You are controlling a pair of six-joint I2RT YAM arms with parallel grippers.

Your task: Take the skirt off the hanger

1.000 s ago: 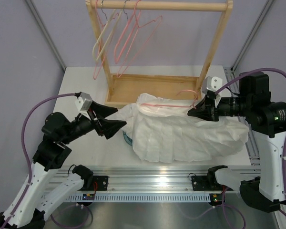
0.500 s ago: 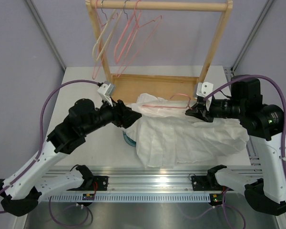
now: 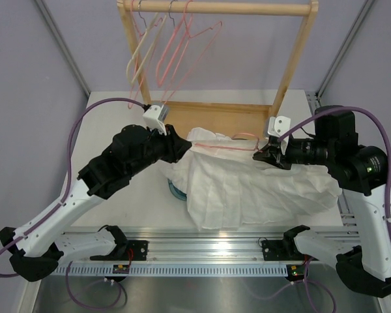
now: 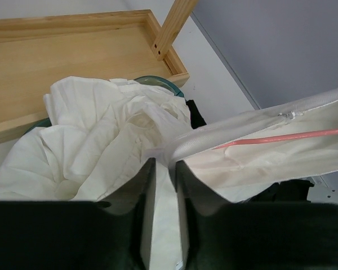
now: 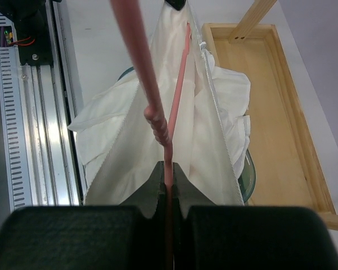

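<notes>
While nipping the waist edge with the left gripper [image 4: 162, 164], peel the white pleated skirt [image 3: 247, 189], heaped over the teal tub [image 3: 173, 190], sideways off the pink hanger [image 5: 139, 62]; with the right gripper [image 5: 168, 169] pinched shut on that wire, brace against the tug.

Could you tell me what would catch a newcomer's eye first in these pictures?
The pale pleated skirt sprawls across the middle of the table, stretched between both arms. The left gripper pinches its waist edge, and the right gripper clamps the pink hanger that runs inside it. Behind them stands a wooden rack with bare hangers dangling at its left end.
</notes>
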